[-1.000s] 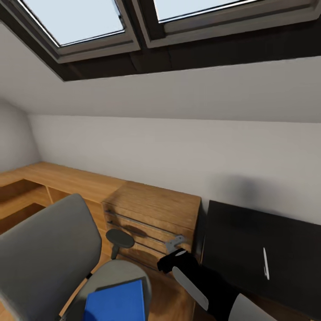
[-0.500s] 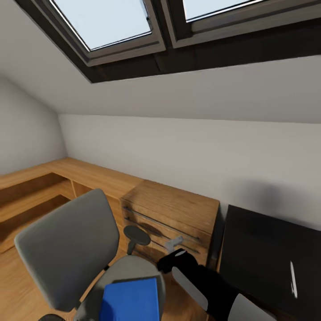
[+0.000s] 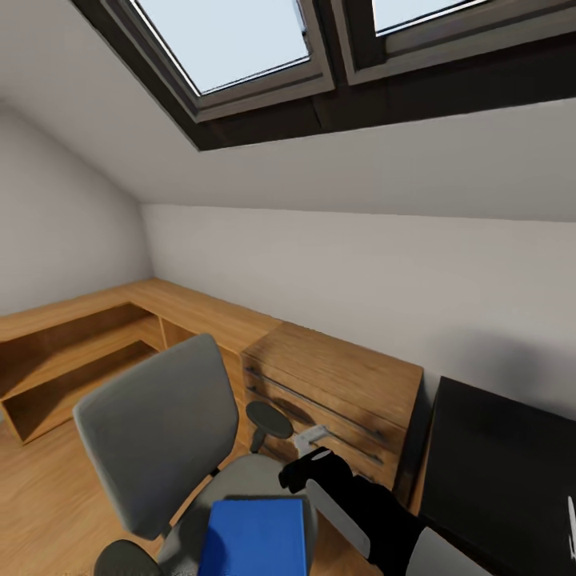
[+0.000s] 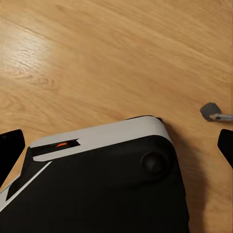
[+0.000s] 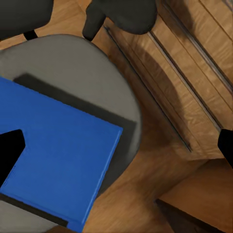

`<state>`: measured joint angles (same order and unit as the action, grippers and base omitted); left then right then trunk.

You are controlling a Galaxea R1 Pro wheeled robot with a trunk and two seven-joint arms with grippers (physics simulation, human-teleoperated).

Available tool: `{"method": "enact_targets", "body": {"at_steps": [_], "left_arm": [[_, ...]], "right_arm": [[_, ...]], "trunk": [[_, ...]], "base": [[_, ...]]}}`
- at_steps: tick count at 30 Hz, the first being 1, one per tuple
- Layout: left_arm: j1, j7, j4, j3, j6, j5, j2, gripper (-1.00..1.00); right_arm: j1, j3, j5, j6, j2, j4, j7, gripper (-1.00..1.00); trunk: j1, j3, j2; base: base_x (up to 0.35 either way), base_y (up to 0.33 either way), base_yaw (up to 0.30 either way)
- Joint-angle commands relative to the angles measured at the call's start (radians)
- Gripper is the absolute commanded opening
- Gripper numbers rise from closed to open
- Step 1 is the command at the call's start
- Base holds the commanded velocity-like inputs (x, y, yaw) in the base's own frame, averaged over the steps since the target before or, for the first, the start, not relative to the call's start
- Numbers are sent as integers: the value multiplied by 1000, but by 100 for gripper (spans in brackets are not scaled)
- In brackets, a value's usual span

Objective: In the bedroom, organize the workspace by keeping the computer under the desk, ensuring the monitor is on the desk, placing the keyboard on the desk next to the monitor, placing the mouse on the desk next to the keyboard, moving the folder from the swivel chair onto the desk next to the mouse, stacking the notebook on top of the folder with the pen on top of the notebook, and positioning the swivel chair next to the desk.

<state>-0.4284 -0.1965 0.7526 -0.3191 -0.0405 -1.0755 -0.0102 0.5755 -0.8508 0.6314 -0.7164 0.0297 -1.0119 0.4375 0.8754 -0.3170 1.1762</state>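
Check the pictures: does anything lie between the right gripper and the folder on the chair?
Nothing visible does. The folder lies bare on the chair seat, and the right gripper looks straight down at it with open space between.

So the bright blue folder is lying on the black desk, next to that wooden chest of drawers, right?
Not quite. The flat bright blue folder lies on the seat of the grey upholstered swivel chair, not on the black desk. The head view shows this. The chair does stand next to the wooden chest of drawers.
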Motion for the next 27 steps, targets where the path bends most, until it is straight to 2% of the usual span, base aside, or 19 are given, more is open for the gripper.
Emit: {"method": "enact_targets", "body": {"at_steps": [1, 8, 17, 20, 25, 27], "left_arm": [[0, -4, 2, 3, -4, -11, 0, 100], [-1, -4, 2, 4, -4, -12, -1, 100], [-1, -4, 2, 4, -4, -12, -2, 100], [-1, -4, 2, 5, -3, -12, -2, 100], [-1, -4, 2, 5, 0, -12, -3, 100], [-1, -4, 2, 5, 2, -12, -3, 100]], "right_arm": [[1, -3, 10, -1, 2, 3, 8, 100], [2, -2, 6, 4, 33, 58, -23, 100], [3, -2, -3, 6, 51, 101, -37, 100], [4, -2, -4, 6, 67, 127, -44, 100], [7, -1, -11, 13, 100, 195, -102, 100], [16, -1, -29, 23, 111, 227, -138, 100]], "trunk": [[0, -1, 1], [0, -1, 1], [0, -1, 1], [0, -1, 1], [0, -1, 1], [0, -1, 1]], "base": [[0, 0, 240], [0, 0, 249], [0, 0, 255], [0, 0, 257], [0, 0, 257], [0, 0, 257]]}}
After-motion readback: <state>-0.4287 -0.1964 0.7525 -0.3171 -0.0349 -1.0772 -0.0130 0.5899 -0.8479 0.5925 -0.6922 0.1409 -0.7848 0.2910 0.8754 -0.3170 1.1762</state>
